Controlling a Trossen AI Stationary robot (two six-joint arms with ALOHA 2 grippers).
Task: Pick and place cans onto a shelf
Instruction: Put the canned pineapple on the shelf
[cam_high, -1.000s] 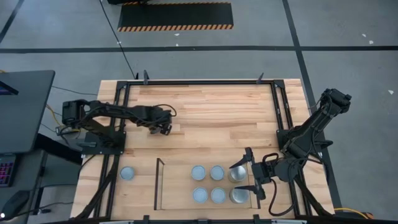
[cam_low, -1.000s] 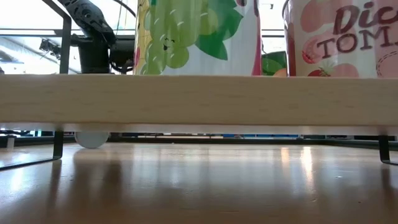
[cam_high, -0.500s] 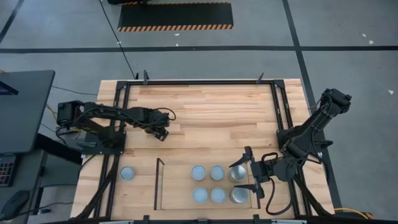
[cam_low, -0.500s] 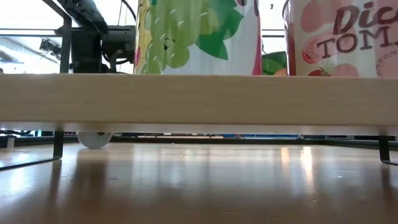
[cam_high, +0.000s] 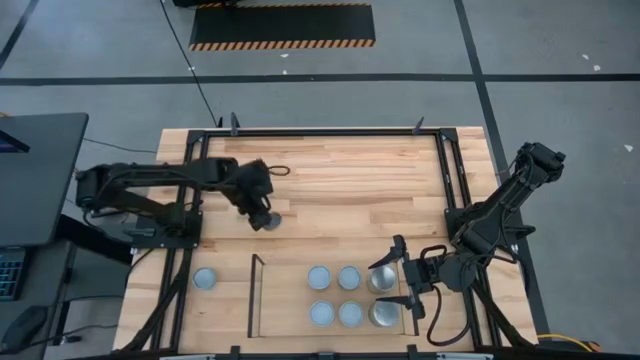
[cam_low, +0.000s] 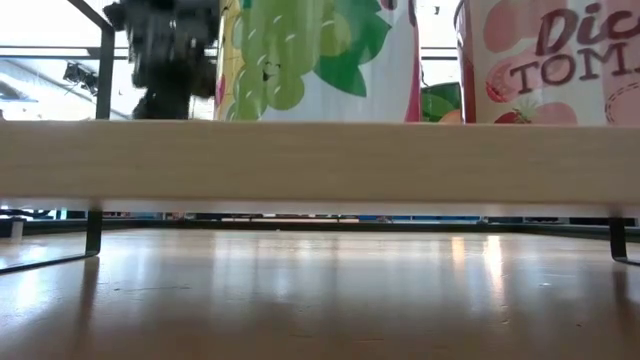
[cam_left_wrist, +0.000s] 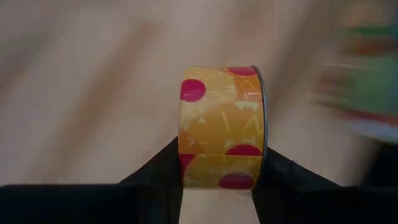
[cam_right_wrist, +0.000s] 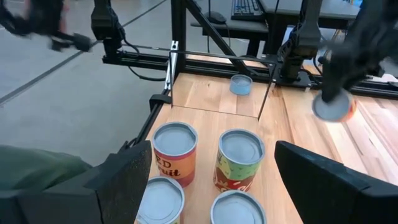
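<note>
My left gripper (cam_high: 264, 214) hangs over the middle of the table, shut on an orange can with red dots (cam_left_wrist: 221, 127). The same can (cam_right_wrist: 333, 107) shows tilted in the right wrist view. The shelf (cam_high: 285, 296) sits by the near edge, and several cans stand upright in its right half (cam_high: 349, 278). One more can (cam_high: 204, 279) stands on the table left of the shelf. My right gripper (cam_high: 381, 285) is open above the shelf's right end, its fingers (cam_right_wrist: 124, 180) apart over the cans there. My left gripper pinches the orange can between its two fingers (cam_left_wrist: 158, 171), slanting down from above. The can lies crosswise between them, its silver rim (cam_left_wrist: 263, 118) next to one finger. It is lifted clear of the table and tilted.
A black metal frame (cam_high: 205, 150) runs around the table. In the low view, cans with grape (cam_low: 310, 60) and tomato (cam_low: 550, 60) labels stand on the shelf's wooden board (cam_low: 320, 165). Bare wood lies across the far half of the table (cam_high: 340, 180).
My left gripper has risen from the table and rolled its wrist, drifting slightly toward the near edge. The can that rested on the table under it has been lifted clear and no longer shows under the shelf board in the low view.
</note>
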